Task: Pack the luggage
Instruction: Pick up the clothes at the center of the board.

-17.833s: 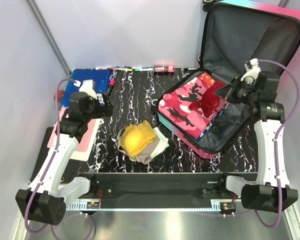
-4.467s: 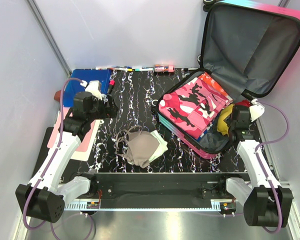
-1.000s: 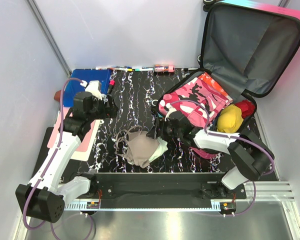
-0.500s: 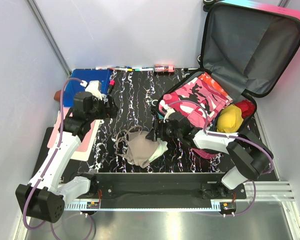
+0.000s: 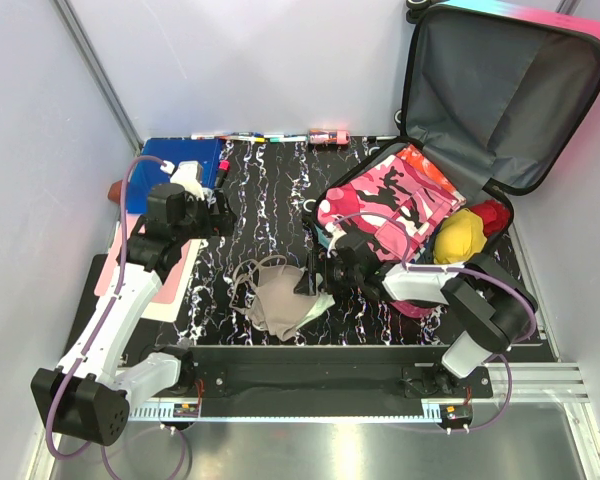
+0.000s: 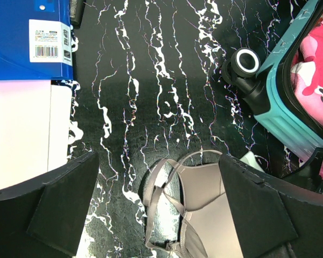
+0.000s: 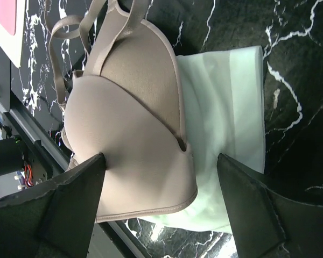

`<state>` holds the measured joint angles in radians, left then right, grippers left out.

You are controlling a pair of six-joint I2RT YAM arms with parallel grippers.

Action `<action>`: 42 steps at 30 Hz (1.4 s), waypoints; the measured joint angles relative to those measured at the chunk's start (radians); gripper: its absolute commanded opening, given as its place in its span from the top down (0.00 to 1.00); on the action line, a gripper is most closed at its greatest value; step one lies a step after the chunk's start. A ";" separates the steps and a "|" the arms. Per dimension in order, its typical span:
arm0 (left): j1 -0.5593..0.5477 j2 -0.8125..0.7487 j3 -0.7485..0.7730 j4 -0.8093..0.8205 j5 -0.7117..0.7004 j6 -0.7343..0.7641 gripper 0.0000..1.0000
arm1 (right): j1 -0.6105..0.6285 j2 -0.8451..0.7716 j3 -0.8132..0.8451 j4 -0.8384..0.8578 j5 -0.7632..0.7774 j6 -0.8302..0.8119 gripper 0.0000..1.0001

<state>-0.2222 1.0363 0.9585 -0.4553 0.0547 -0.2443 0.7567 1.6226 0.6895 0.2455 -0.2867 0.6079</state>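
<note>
Right gripper (image 5: 308,283), spread wide, hovers above the beige padded bra (image 5: 278,300) by the tabletop's near edge (poised to straddle it, presumably); the open pink-to-teal hard-shell suitcase (image 5: 500,90) occupies the far-right corner.

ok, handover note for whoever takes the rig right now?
Left claw: open, empty, over the table, touching nothing.
Right claw: open, empty, right above the bra.
Luggage: open, lid up.
Done: camo garment, yellow item and red item are inside.
Left: the bra and the white cloth under it are on the table; pack both.
</note>
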 measured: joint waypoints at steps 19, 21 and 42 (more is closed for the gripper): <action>0.000 0.000 0.000 0.000 0.000 0.000 0.01 | -0.003 -0.018 -0.007 -0.008 0.006 0.017 0.70; 0.000 0.000 0.000 0.000 0.000 0.000 0.01 | -0.004 -0.018 -0.007 -0.010 0.004 0.022 0.74; 0.000 0.000 0.000 0.000 0.000 0.000 0.01 | -0.004 -0.128 0.117 -0.093 -0.055 0.068 1.00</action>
<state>-0.2222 1.0363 0.9581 -0.4549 0.0551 -0.2443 0.7525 1.4948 0.8062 0.1524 -0.3420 0.6758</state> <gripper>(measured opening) 0.984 0.015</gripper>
